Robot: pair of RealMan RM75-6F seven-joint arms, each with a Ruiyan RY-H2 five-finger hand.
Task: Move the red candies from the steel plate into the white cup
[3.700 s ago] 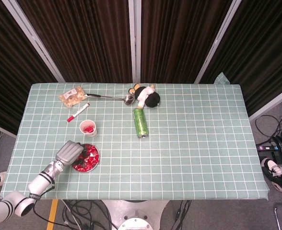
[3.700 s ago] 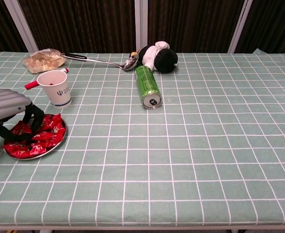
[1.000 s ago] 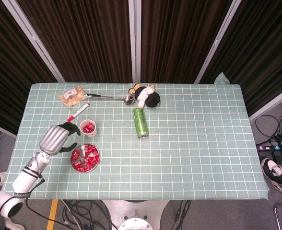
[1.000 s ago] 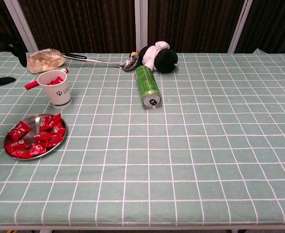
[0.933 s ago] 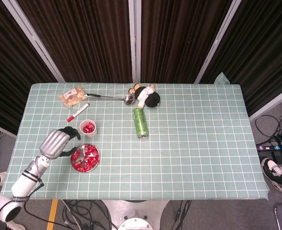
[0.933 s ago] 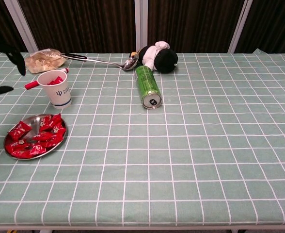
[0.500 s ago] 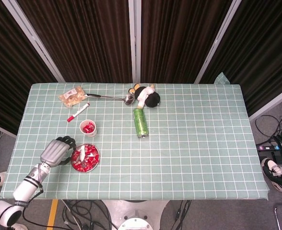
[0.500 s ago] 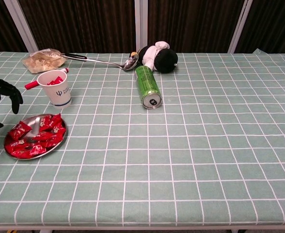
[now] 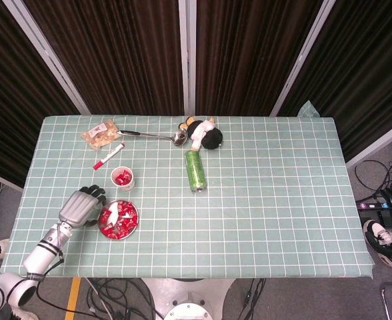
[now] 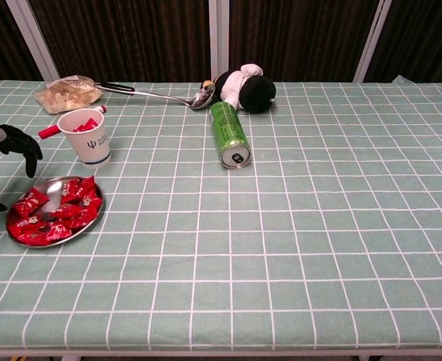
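Room: dark pleated curtains (image 9: pixel 116 53) with pale upright frames hang behind the counter; cables lie on the grey floor at the right.
Counter: a counter (image 9: pixel 269 200) under a pale green cloth with a white grid.
Left hand: the left hand (image 9: pixel 80 207) hovers by the left edge, just beside the steel plate's left rim, its dark fingers (image 10: pixel 22 147) apart and lightly curled, with nothing in its hold.
Right hand: partly in sight at the right edge of the head view.
Steel plate: the steel plate (image 9: pixel 133 222) sits near the front left corner, holding a heap of red candies (image 9: pixel 115 220) with some bare metal showing.
White cup: the white cup (image 9: pixel 123 179) stands upright just behind the plate, apart from it, with red candies inside.
Back left corner: a clear bag of pale snacks (image 9: pixel 101 132), a red marker (image 9: pixel 108 157) and a metal ladle (image 9: pixel 153 136).
Centre: a green can (image 9: pixel 195 170) lies on its side; a black and white plush toy (image 9: pixel 204 133) lies at the back edge.
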